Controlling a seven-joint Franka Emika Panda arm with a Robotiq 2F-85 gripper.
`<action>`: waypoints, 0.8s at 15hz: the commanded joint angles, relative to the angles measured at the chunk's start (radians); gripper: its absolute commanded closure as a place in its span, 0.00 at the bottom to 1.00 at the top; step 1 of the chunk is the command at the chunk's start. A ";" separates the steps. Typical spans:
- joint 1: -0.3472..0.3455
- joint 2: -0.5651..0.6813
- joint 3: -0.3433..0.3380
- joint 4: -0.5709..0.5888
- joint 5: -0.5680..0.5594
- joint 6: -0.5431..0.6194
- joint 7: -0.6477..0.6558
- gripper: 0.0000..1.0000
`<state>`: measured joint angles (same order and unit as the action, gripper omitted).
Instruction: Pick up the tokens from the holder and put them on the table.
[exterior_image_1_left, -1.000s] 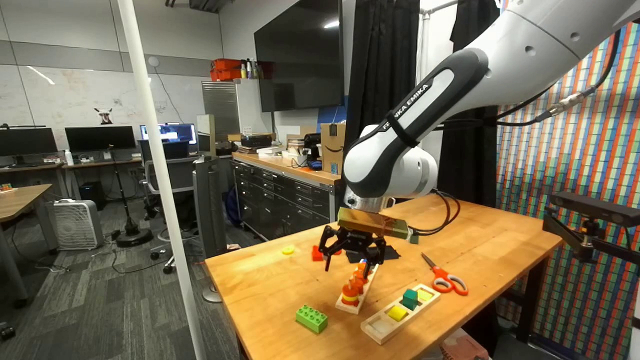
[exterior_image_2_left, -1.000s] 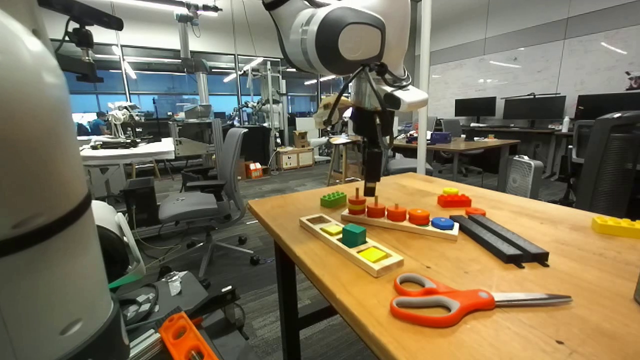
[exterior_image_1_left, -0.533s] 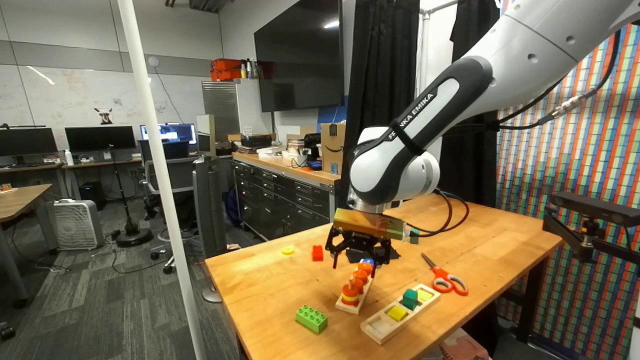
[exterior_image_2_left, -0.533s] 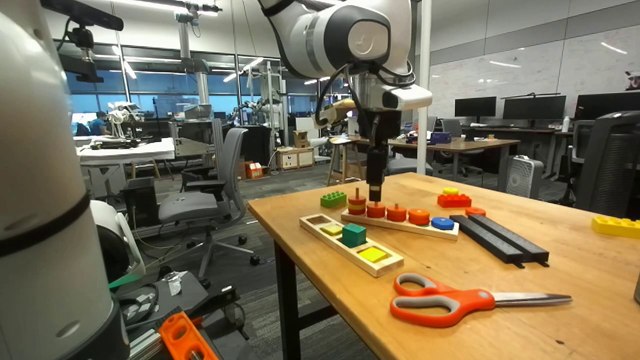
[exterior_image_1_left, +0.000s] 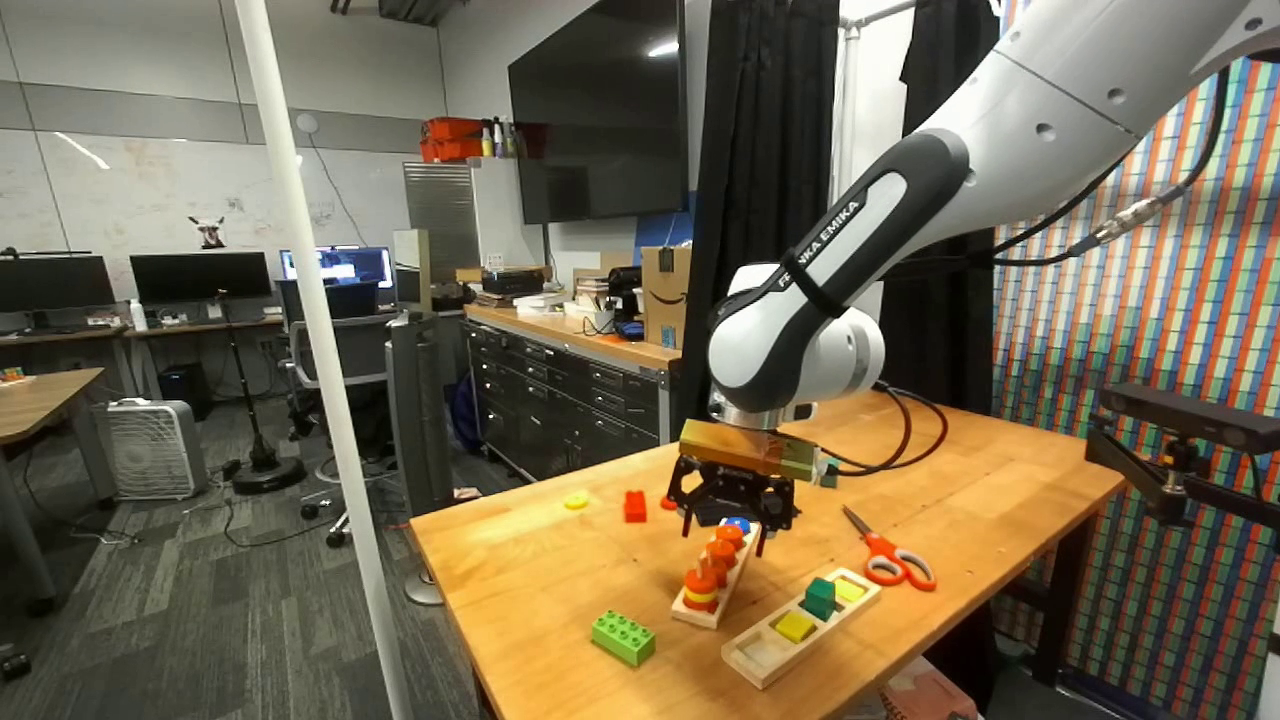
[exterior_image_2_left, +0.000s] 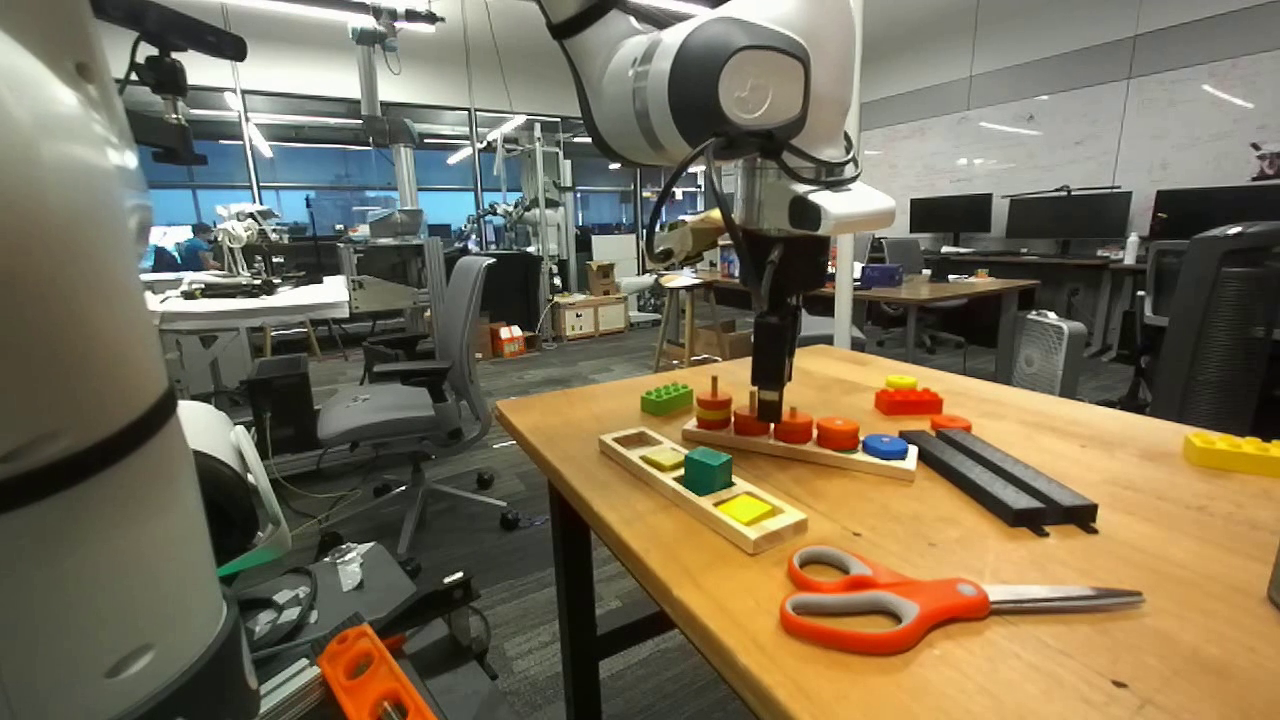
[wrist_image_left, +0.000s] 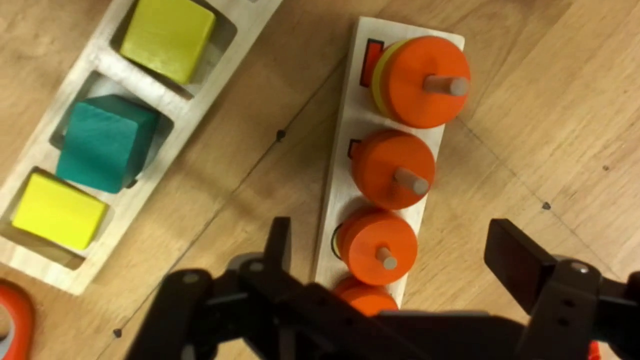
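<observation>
Orange tokens line a wooden holder beneath the gripper, its spread fingers straddling the row's long axis.

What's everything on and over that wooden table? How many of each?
Wooden peg holder: one, pale, on wooden table
Round tokens: five piles, mostly red-orange, one blue, on holder
Compartmented wooden tray: one, pale, beside holder
Chunky blocks: two, yellow, in tray
Square block: one, green, between them
Studded bricks: three, green, red, yellow, on table
Loose round discs: two, yellow, red, on table
Long flat bars: two, black, on table
Metal scissors: one, orange-handled, on table
Small unclear thing: one, teal, on table
Robot arm: one, mostly white, over table
Two-fingered gripper: one, black, open, over holder
</observation>
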<state>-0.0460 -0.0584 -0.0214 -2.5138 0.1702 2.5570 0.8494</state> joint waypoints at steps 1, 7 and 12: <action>-0.010 0.037 -0.016 0.038 0.031 0.006 -0.036 0.00; -0.014 0.097 -0.030 0.101 0.038 -0.029 -0.053 0.00; -0.013 0.136 -0.041 0.143 0.024 -0.062 -0.035 0.00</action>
<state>-0.0571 0.0471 -0.0520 -2.4225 0.1873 2.5361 0.8248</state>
